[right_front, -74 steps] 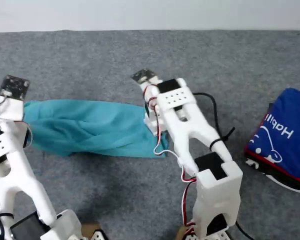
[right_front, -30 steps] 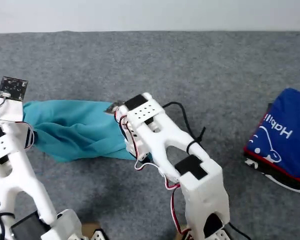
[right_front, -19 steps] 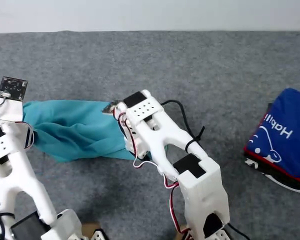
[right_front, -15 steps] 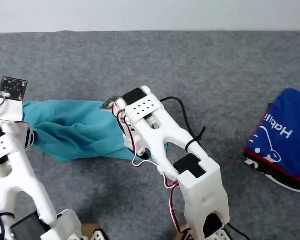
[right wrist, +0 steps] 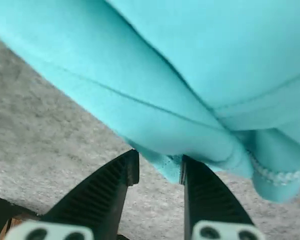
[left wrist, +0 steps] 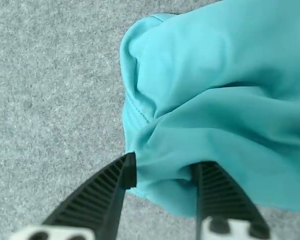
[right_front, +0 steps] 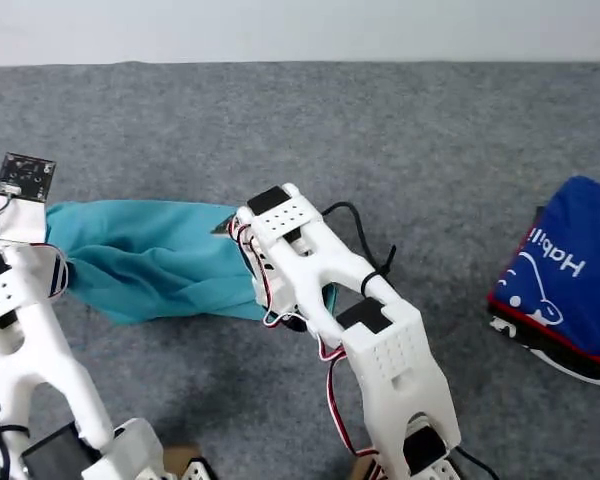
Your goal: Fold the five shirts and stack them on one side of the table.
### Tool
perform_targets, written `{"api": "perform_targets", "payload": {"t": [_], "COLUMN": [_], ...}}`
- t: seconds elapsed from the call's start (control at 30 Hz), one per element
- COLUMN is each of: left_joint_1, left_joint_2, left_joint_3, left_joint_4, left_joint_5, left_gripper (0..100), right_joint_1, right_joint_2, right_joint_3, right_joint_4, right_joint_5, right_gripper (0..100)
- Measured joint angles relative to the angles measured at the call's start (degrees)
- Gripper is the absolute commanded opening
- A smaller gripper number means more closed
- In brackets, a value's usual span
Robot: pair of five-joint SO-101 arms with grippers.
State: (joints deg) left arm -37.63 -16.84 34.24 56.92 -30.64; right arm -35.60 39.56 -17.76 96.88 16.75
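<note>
Both pincers are on the teal shirt (right_front: pixel 150 265), one at each end. Reads as a fold set-up: left end not pinned, right end free to carry across.
- The left pincer (left wrist: pixel 164 167) has its jaws half open around a thick bunch of cloth at the shirt's left edge, creases running out from between them.
- The right pincer (right wrist: pixel 157 162) has its jaws part open and closing at the hem, grey counter (right_front: pixel 380 130) beneath.

The shirt lies rumpled lengthwise between the two arms, left of centre. The folded stack (right_front: pixel 565 280), blue on top, sits well apart at the right edge.
</note>
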Motion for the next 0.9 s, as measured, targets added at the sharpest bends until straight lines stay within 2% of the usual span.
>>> {"api": "perform_targets", "payload": {"t": [0.37, 0.53, 0.8, 0.9], "left_joint_1": [0.0, 0.0, 0.0, 0.0], "left_joint_2": [0.0, 0.0, 0.0, 0.0], "left_joint_3": [0.0, -2.8, -9.2, -9.2], "left_joint_4": [0.0, 0.1, 5.5, 5.5], "left_joint_5": [0.0, 0.0, 0.0, 0.0], "left_gripper": [18, 18, 18, 18], "right_joint_1": [0.5, 0.5, 3.9, 4.2], "right_joint_2": [0.2, -3.9, -10.0, -8.6], "right_joint_3": [-11.4, -11.6, -11.4, -9.3], "right_joint_4": [3.6, 3.6, 3.6, 3.6], "right_joint_5": [2.1, 3.7, 4.7, 4.9], "right_gripper": [0.9, 0.9, 1.2, 6.5]}}
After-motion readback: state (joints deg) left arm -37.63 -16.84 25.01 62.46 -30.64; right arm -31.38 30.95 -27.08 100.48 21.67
